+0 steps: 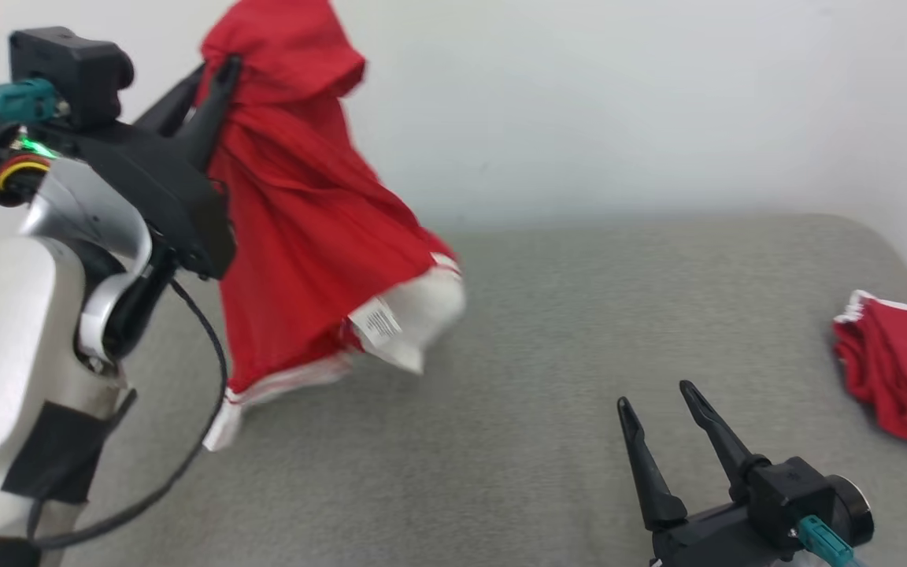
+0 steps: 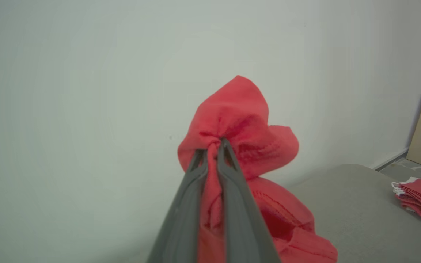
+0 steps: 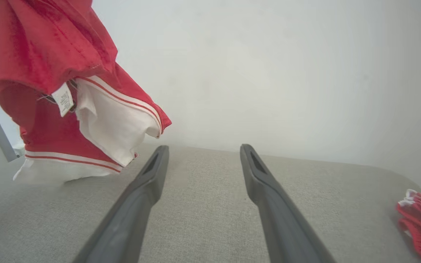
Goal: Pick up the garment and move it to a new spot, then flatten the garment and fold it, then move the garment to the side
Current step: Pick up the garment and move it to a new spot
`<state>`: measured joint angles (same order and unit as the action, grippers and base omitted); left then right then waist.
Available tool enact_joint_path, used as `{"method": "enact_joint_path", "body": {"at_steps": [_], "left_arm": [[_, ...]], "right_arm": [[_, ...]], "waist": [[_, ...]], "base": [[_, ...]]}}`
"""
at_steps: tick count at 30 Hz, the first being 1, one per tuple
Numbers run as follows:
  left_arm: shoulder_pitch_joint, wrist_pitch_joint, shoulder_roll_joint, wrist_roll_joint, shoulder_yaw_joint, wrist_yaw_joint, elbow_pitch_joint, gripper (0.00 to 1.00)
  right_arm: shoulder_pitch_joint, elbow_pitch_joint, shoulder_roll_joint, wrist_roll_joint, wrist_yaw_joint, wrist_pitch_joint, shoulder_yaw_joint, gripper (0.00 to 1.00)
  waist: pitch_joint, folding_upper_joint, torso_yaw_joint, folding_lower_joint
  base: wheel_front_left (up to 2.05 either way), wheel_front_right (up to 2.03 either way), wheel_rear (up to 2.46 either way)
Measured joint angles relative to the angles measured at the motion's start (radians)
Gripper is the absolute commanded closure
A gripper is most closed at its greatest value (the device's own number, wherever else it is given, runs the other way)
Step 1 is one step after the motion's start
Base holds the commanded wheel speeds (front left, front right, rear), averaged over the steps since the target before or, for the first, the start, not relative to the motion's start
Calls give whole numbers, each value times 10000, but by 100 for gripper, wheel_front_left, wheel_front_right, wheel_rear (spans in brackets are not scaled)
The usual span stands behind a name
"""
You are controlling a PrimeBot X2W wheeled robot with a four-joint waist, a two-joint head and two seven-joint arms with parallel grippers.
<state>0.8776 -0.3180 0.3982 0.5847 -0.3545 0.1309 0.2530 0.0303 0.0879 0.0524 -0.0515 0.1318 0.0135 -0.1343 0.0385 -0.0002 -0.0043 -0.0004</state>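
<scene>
The garment (image 1: 296, 236) is showing solid red, its hem band running white with thin red stripes and its label (image 1: 377, 321) white with dark print. The desk (image 1: 540, 354) is looking flecked grey. At three o'clock a second pile (image 1: 906, 370) is showing red, edged white. The left fingers (image 1: 213, 102) and right fingers (image 1: 644, 465) are showing black.

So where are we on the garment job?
Pickup done: left claw shut on the red garment, which hangs over the grey surface. In hand: moving it to a new spot. Remaining: flatten, fold, move aside; right claw open, empty.
</scene>
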Motion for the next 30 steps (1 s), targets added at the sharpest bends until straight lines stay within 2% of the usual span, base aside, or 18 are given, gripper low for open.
{"method": "enact_joint_path", "body": {"at_steps": [3, 5, 9, 16, 21, 22, 23, 26, 30], "left_arm": [[-368, -134, -56, 104, -211, 0, -748, 100], [-817, -65, -286, 326, -270, -38, -1114, 100], [-2126, 569, -667, 280, -650, -259, -1402, 100], [-4193, 1793, -1141, -347, -1478, -619, 10, 100], [-5150, 2700, -1524, -857, -2171, -692, 1561, 100], [-5257, 2853, -1626, -859, -2247, -681, 1801, 61], [-5315, 2964, -1728, -867, -2324, -679, 2086, 0], [-5405, 3438, -1990, -872, -2408, -604, 2581, 0], [-5565, 4458, -2125, -836, -2311, -587, 2533, 0]], "right_arm": [[142, 123, -4, -8, 0, -19, 94, 0], [206, 155, 2, 6, 0, -67, 56, 0], [261, 163, -6, 33, 0, -130, -123, 0], [210, 203, -10, 2, 0, -194, -313, 0], [190, 201, -8, -12, 0, -188, -307, 0], [195, 199, -8, -13, 0, -176, -299, 0], [201, 182, -6, -13, 0, -176, -290, 0], [283, 130, -10, 15, 0, -155, -245, 0], [368, 104, -10, 33, 0, -113, -23, 0]], "waist": [[205, -1, -534, 0], [284, 0, -915, 1], [401, 1, -1809, 2], [431, 2, -2810, 3], [336, 3, -3192, 3], [303, 2, -3207, 3], [279, 3, -3193, 4], [244, 3, -3050, 4], [285, 3, -2750, 4]], "base": [[0, 0, 0], [0, 0, 0], [0, 0, 0], [0, 0, 0], [0, 0, 0], [0, 0, 0], [0, 0, 0], [0, 0, 0], [0, 0, 0]]}}
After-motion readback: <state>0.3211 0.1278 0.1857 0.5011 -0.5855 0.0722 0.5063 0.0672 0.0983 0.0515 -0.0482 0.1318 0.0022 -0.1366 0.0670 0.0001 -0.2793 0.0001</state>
